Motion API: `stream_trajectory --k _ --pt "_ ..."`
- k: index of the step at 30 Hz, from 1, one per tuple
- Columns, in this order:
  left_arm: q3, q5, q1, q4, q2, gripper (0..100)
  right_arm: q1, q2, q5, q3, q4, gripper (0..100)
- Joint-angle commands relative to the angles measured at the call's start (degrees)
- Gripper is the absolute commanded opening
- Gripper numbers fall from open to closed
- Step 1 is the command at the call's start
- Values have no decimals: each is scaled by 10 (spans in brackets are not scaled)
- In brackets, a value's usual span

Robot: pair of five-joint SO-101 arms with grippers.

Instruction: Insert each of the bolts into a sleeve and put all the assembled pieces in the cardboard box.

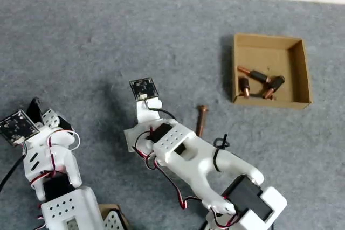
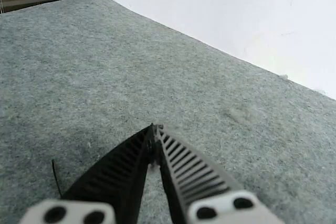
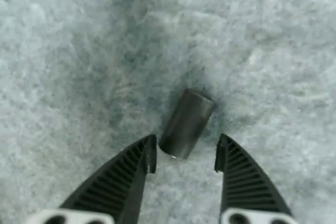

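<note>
The right end effector (image 3: 187, 145) hangs released around the skewed black sleeve (image 3: 187, 123); clamping could squirt it away. Left end effector (image 2: 156, 128) sits clenched, empty.

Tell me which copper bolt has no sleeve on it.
The bare copper-coloured metal bolt lying alone on the grey carpet, outside the brown cardboard box; the bolts inside it carry black sleeves.

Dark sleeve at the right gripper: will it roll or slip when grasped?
Probably rigid: the sleeve looks like a smooth, hard cylinder. Lying on its side, it could roll if nudged, though the fuzzy grey mat likely damps that. It lies slanted within the open right gripper, so closing may twist it first.
</note>
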Motion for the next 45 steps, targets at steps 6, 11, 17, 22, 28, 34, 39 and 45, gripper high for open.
stream_trajectory --k 6,11,17,22,28,34,39,45 --pt "14 -10 7 2 -4 11 16 -3 -27 -29 -9 173" --pt "14 -10 12 2 -4 11 26 -3 -49 -30 -9 173" --pt "14 -10 12 2 -4 11 24 -3 -49 -54 -8 173" --pt "14 -10 12 2 -4 11 24 28 -49 -62 -8 173" --pt "14 -10 12 2 -4 11 24 133 -52 -151 49 173" --pt "14 -10 12 2 -4 11 24 157 -54 -215 135 173" --pt "14 -10 12 2 -4 11 24 157 -54 -215 136 173" --pt "14 -10 12 2 -4 11 24 156 -50 -215 136 173"
